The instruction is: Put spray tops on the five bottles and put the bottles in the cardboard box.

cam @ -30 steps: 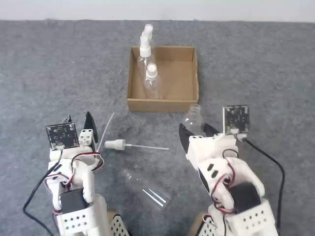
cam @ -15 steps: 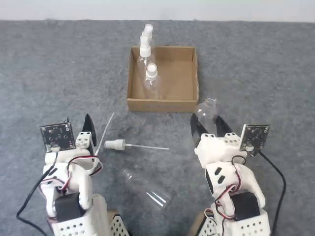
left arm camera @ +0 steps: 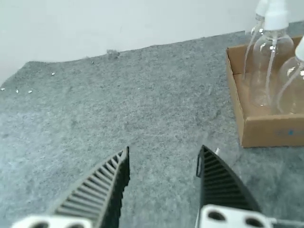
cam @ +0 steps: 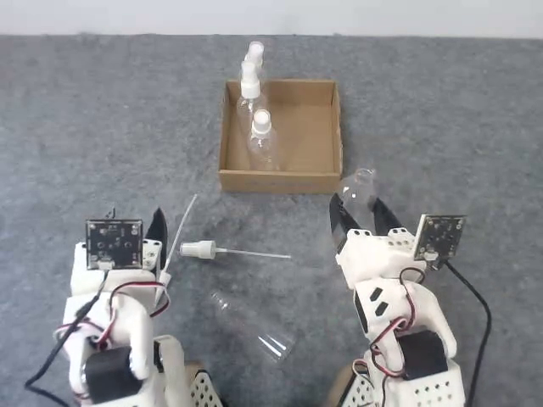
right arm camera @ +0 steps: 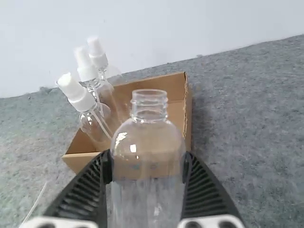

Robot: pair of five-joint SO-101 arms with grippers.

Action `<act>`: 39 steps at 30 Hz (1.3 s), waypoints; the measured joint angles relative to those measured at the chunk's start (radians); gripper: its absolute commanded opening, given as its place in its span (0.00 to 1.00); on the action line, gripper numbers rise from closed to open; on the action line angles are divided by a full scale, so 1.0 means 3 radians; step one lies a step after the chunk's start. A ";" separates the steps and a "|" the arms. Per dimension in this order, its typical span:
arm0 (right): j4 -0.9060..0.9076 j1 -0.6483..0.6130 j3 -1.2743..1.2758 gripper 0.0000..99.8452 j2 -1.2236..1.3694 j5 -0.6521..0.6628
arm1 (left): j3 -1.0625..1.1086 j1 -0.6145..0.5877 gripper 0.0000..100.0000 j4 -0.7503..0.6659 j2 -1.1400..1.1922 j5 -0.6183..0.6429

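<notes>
**Right arm swings its bottle out past the box corner; left arm draws back**

The right jaws are clamped on the body of a clear bottle [cam: 358, 188], which stands upright with its neck open and no top on it. A second ago this bottle stood in front of the box [cam: 280, 174], just inside the near corner on the right arm's side. It now sits just outside that corner, close to the cardboard wall. Over the last half second it has barely shifted.

The left jaws stand apart with nothing between them, on the near side of the box and off toward its other front corner. That arm has pulled back from the box a little and its wrist has turned since the earlier frames.

Nothing else has moved. Three topped bottles [cam: 261, 140] stand inside the box, two in the far corner on the left arm's side and one nearer the front wall. On the grey worktop [cam: 441, 110] in front of the box lies a loose spray top [cam: 199, 249], its tube running parallel to the front wall. A thin tube [cam: 182, 222] lies slanted between it and the left jaws. Farther from the box, a second bottle [cam: 250, 326] lies on its side, uncapped.
</notes>
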 measured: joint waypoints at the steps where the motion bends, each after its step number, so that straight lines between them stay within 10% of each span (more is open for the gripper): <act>1: 0.0000 -0.0005 0.0000 0.01 0.0000 0.0000 | -0.0082 0.0000 0.22 0.0046 0.0128 -0.0046; 9: 0.0000 0.0000 0.0000 0.01 0.0000 0.0000 | -0.1002 0.0000 0.23 0.0573 0.1718 -0.0113; 20: 0.0000 0.0000 0.0000 0.01 0.0000 0.0000 | -0.1626 0.0015 0.24 0.0875 0.3452 0.0931; 32: 0.0000 0.0000 0.0000 0.01 0.0000 0.0000 | -0.1499 0.0726 0.24 0.0777 0.3575 0.2777; 39: 0.0000 0.0000 0.0000 0.01 0.0000 0.0000 | -0.1263 0.0834 0.24 0.0557 0.3575 0.3130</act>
